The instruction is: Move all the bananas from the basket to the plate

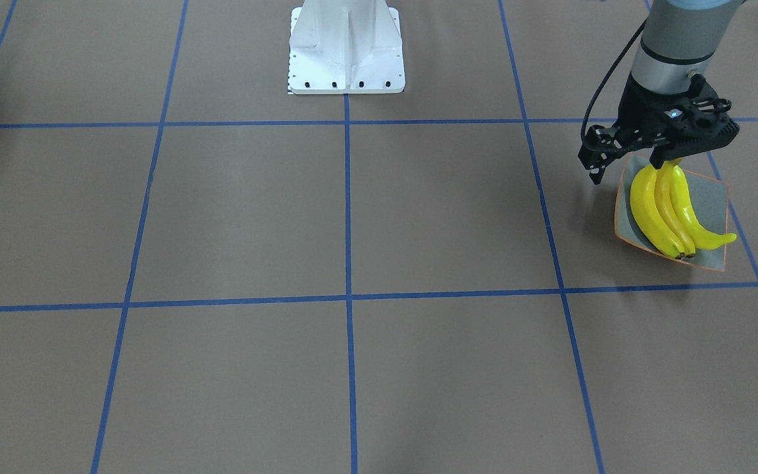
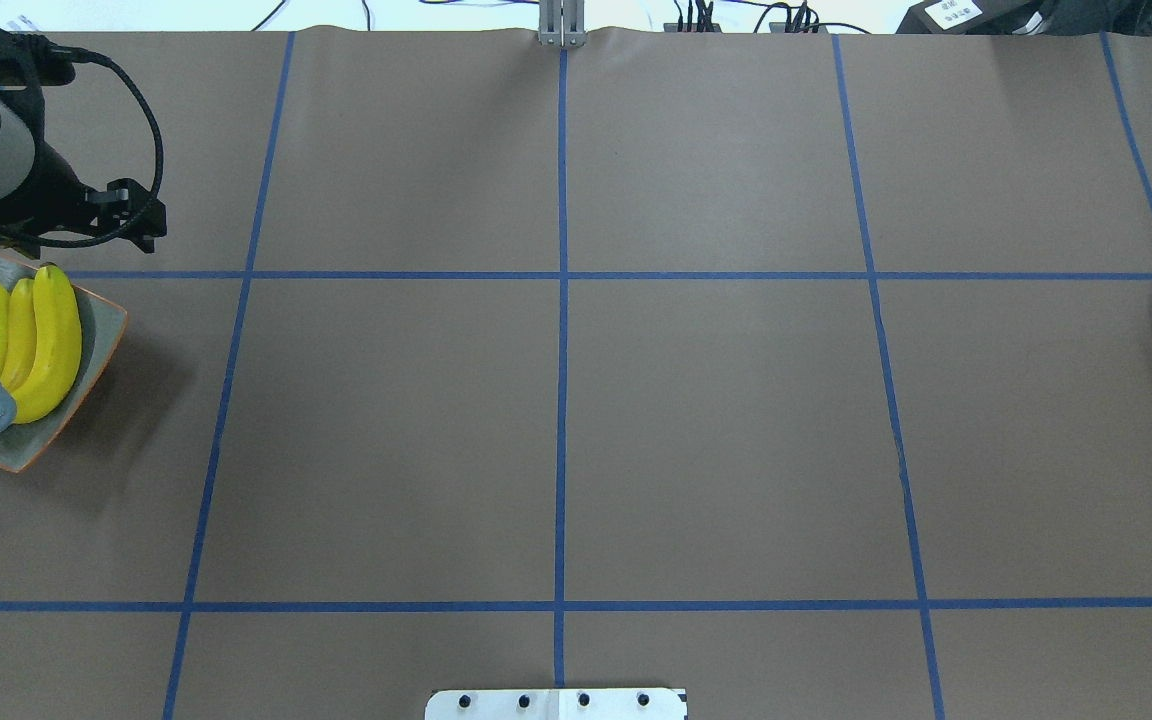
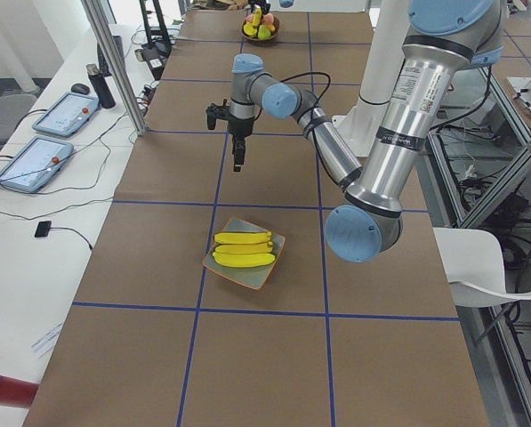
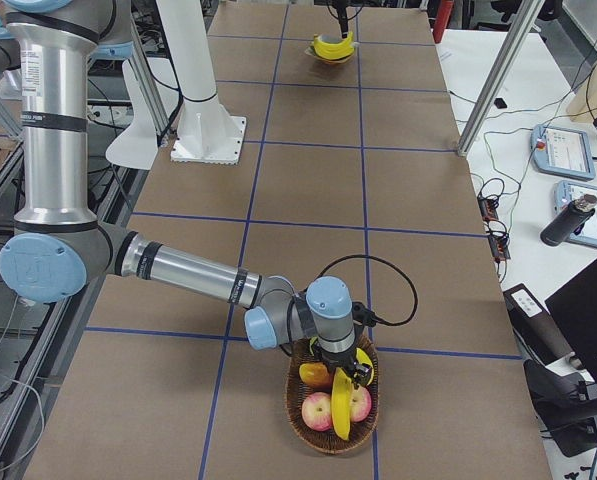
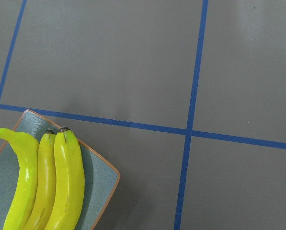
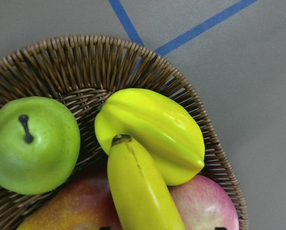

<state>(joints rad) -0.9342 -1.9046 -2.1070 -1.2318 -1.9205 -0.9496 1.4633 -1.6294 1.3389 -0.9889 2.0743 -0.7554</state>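
Three yellow bananas (image 1: pixel 662 210) lie side by side on the grey-green plate (image 1: pixel 711 197), at the table's left end in the overhead view, bananas (image 2: pixel 36 335) on plate (image 2: pixel 101 320). My left gripper (image 1: pixel 665 155) hangs open and empty high above the table near the plate. At the right end, a fourth banana (image 6: pixel 138 191) rests on other fruit in the wicker basket (image 6: pixel 133 52). My right gripper (image 4: pixel 340 372) is open just above it. Its fingertips (image 6: pixel 104 228) barely show on either side of the banana.
A green apple (image 6: pixel 32 143), a yellow ridged fruit (image 6: pixel 152 129) and a red apple (image 6: pixel 205 206) share the basket. The white robot base (image 1: pixel 346 46) stands at mid-table. Blue tape lines cross the brown surface between plate and basket.
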